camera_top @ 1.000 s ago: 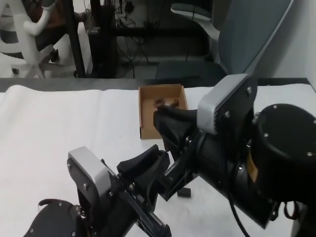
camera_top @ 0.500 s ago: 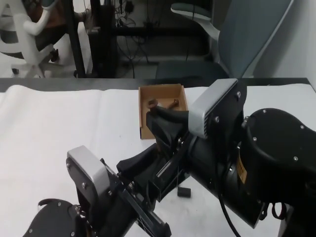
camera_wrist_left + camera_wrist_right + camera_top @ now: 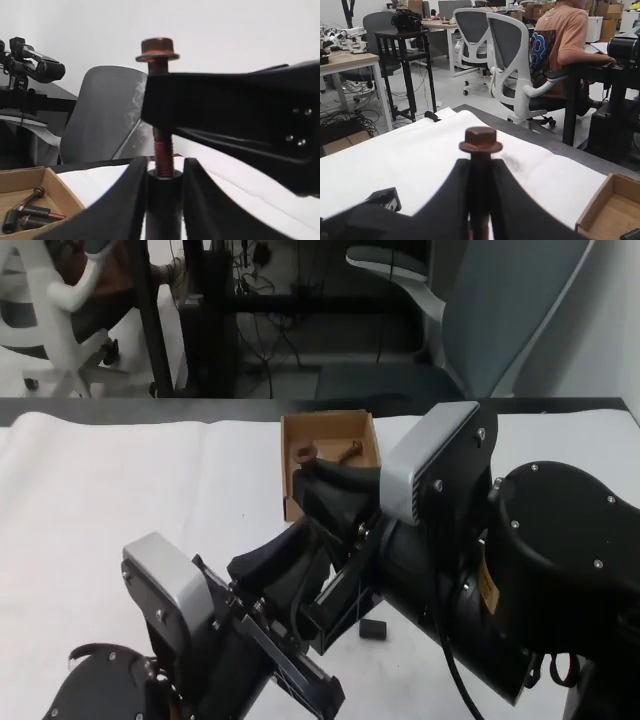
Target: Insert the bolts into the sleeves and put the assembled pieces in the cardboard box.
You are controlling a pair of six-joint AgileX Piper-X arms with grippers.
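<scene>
**Bolt and sleeve being brought together over the worktop [image 3: 120, 490].** The left hand [image 3: 164, 167] is clamping a black sleeve [image 3: 163, 200] upright, with its two fingers pressing against the sleeve's sides. The right hand [image 3: 480, 167] is gripping a copper-coloured bolt [image 3: 162, 147] by the shank, just below the flanged hexagonal head, and its fingers are closed tightly on it. In the left wrist view the bolt is standing upright in line with the sleeve. Its threaded end is sitting at the sleeve's open mouth, and how far it is reaching inside cannot be told. In the high view both arms are crowding the near middle of the white-covered worktop, and the two hands are meeting just in front of the cardboard box [image 3: 330, 428]. The box is lying open at the far middle of the worktop and is holding a few assembled pieces [image 3: 325, 450]. A loose black piece [image 3: 373, 629] is lying on the cloth beside the arms, well apart from the box.
</scene>
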